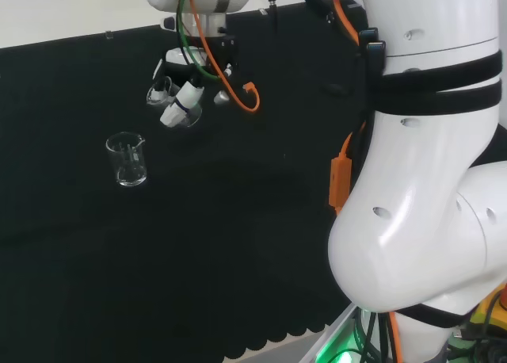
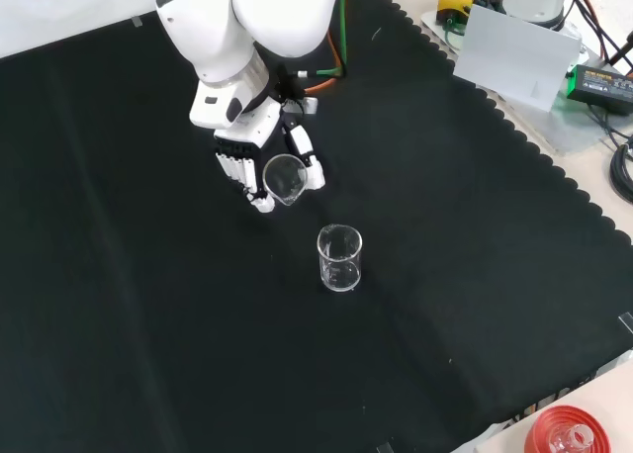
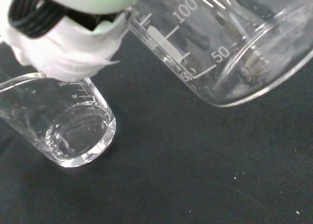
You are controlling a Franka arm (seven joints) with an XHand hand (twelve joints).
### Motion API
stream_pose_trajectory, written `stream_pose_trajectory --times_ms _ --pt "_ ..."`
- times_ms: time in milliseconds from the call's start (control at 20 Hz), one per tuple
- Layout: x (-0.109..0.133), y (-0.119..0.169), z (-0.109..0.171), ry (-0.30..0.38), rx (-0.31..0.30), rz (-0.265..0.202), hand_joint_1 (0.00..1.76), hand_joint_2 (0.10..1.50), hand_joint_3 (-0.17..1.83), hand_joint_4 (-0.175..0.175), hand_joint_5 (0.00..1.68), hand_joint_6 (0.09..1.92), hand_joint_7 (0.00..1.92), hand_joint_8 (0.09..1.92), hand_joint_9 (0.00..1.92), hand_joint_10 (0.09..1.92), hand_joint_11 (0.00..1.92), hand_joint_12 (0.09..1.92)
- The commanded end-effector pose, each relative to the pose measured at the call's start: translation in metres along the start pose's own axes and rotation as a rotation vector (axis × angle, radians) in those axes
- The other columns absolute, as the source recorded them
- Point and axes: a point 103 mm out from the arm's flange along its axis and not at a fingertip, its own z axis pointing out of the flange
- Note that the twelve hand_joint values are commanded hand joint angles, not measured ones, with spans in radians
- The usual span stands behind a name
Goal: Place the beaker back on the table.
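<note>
Two clear beakers: hand point(image 2: 259, 166) grips tilted one point(image 2: 284, 178), other point(image 2: 339, 259) upright on cloth point(image 2: 148, 324)

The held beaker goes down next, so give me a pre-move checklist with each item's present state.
1. Held beaker in the hand, fingers curled round it: ok.
2. Held beaker upright for setting down: not ok, it is tilted.
3. Held beaker apart from the standing beaker: ok, a gap shows in the front view.
4. Bare black cloth free beside the hand: ok.
5. Held beaker empty: cannot tell; its clear glass hides any liquid.
</note>
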Motion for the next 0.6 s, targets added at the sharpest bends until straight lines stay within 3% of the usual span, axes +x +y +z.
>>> stream_pose_trajectory --times_ms 50,600 --pt "-0.009 -0.002 0.013 0.052 -0.041 -0.014 1.17 0.7 0.59 -0.013 1.28 0.63 1.85 0.15 1.62 0.09 1.36 0.76" --pt "-0.019 0.004 0.035 0.165 -0.062 -0.007 1.17 0.7 0.58 -0.005 1.27 0.64 1.8 0.14 1.58 0.09 1.33 0.76"
